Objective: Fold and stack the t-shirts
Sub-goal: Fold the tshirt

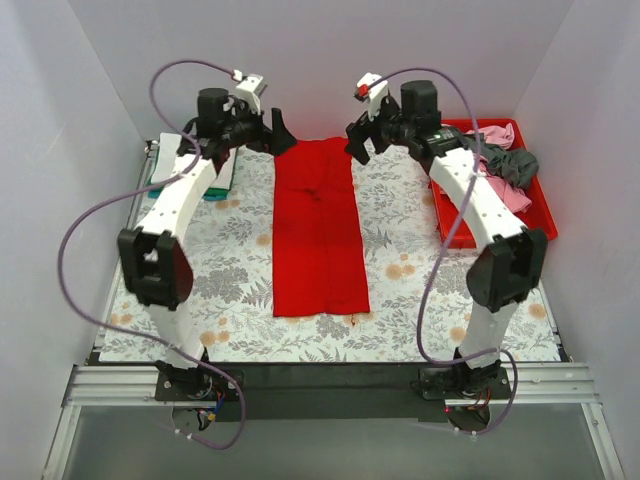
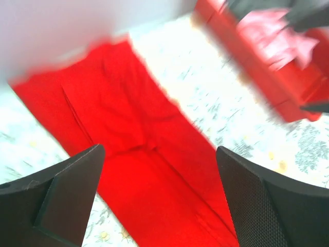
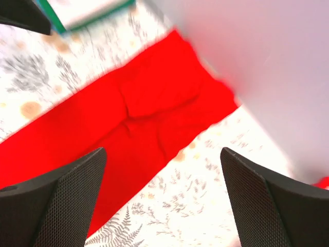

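Red t-shirt (image 1: 318,228) is lying flat in the middle of the table (image 1: 400,300), folded into a long narrow strip running from the far edge toward the near side, with its near end stopping well short of the arm bases. Left gripper (image 1: 278,135) is hovering over the strip's far left corner. In the left wrist view its claw (image 2: 159,154) is spread wide and holding nothing, with red cloth showing between the two dark fingers (image 2: 72,190). Right gripper (image 1: 358,140) is hovering over the far right corner, and in its own wrist view (image 3: 163,154) its claw is likewise spread wide and empty, fingers (image 3: 61,200) sitting above the cloth's edge and the floral table cover. Neither claw is touching the shirt as far as can be told. Red tray (image 1: 545,215) is sitting at the far right of the table, apart from the red strip. A pink t-shirt (image 1: 505,190) and a dark grey t-shirt (image 1: 512,162) are lying crumpled inside it. The left wrist view is showing the tray blurred at upper right. A white and green pile (image 3: 87,11) is sitting at the far left, mostly hidden under the left arm from above, so its shape is hard to make out.
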You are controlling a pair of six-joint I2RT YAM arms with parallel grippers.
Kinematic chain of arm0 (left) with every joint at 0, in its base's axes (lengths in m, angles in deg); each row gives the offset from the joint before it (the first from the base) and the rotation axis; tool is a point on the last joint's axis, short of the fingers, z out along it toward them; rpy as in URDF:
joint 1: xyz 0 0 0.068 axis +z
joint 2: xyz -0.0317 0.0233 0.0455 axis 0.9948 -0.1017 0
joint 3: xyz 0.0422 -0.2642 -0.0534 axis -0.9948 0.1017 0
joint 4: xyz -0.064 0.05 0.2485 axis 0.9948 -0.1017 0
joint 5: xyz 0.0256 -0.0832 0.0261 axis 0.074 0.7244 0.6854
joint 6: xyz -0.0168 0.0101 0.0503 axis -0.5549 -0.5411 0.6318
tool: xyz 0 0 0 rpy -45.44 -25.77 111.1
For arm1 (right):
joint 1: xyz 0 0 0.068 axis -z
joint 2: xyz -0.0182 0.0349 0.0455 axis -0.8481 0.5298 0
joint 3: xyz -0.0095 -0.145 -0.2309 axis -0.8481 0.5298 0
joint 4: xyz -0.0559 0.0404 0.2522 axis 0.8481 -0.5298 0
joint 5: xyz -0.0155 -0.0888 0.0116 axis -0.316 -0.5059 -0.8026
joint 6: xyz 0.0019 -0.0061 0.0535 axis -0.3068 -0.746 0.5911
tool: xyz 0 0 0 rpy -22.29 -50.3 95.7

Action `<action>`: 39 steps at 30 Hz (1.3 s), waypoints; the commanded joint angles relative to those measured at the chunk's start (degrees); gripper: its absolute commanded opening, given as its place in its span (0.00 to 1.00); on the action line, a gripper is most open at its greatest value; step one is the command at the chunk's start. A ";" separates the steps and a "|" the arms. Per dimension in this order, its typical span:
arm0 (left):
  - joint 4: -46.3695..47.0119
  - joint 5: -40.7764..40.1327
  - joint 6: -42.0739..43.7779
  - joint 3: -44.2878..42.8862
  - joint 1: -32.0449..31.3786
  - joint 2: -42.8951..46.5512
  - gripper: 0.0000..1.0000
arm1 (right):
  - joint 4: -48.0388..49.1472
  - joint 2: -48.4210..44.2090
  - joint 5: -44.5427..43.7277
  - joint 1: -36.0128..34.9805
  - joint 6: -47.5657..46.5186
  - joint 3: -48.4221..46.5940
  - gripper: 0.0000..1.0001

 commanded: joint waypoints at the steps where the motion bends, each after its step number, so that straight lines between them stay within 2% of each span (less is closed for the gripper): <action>1: 12.99 1.47 2.47 11.96 -0.42 16.40 0.90 | 2.16 -8.55 4.35 0.22 -7.69 4.43 0.98; 2: 13.00 1.89 5.70 14.68 -0.34 20.61 0.90 | -0.63 -10.04 7.58 -0.04 -12.59 5.40 0.99; 4: 10.47 6.36 11.85 21.54 -0.34 25.72 0.90 | -4.07 -14.07 10.50 -0.13 -16.66 8.91 0.98; 5: 7.24 8.47 15.97 24.26 -0.51 31.23 0.90 | -8.88 -15.49 12.17 -0.74 -22.33 10.23 0.98; 6: 6.59 10.23 19.58 27.33 -0.77 34.33 0.90 | -10.75 -18.73 14.10 -1.35 -24.13 14.59 0.98; 7: 6.41 10.42 21.62 35.11 -0.77 37.32 0.90 | -11.90 -20.67 13.86 -2.92 -25.98 17.42 0.98; 9: 3.52 10.51 26.71 42.62 -1.30 46.61 0.91 | -12.88 -27.68 13.50 -4.69 -31.49 24.88 0.97; 10: 2.29 10.51 31.61 48.66 -1.39 49.71 0.91 | -12.79 -30.16 13.07 -7.31 -33.44 33.10 0.96; 12: -5.08 11.30 38.47 54.15 -2.26 56.46 0.91 | -12.53 -35.60 9.30 -10.83 -37.39 39.83 0.95; 13: -6.41 10.69 40.42 59.65 -2.79 58.33 0.90 | -12.44 -36.85 8.15 -14.68 -38.20 46.30 0.91; 15: -8.96 9.99 42.45 63.82 -4.46 62.02 0.89 | -11.57 -39.14 7.00 -17.25 -38.56 51.78 0.88; 19: -10.38 7.19 44.23 72.17 -9.55 63.36 0.81 | -7.61 -38.45 6.12 -22.70 -36.81 60.50 0.71; 25: -0.63 4.10 42.12 81.41 -15.18 62.84 0.75 | 3.28 -33.79 3.84 -25.00 -35.84 67.63 0.57; 28: 2.36 0.32 42.29 83.00 -17.91 59.94 0.69 | 6.10 -31.24 3.13 -25.00 -35.49 68.16 0.52; 36: 6.06 -1.53 43.34 83.88 -19.06 55.55 0.67 | 7.78 -28.61 0.58 -25.00 -36.01 70.97 0.50; 39: 7.02 -2.58 43.96 84.58 -19.58 53.79 0.65 | 8.12 -27.55 -0.12 -25.00 -35.75 71.76 0.46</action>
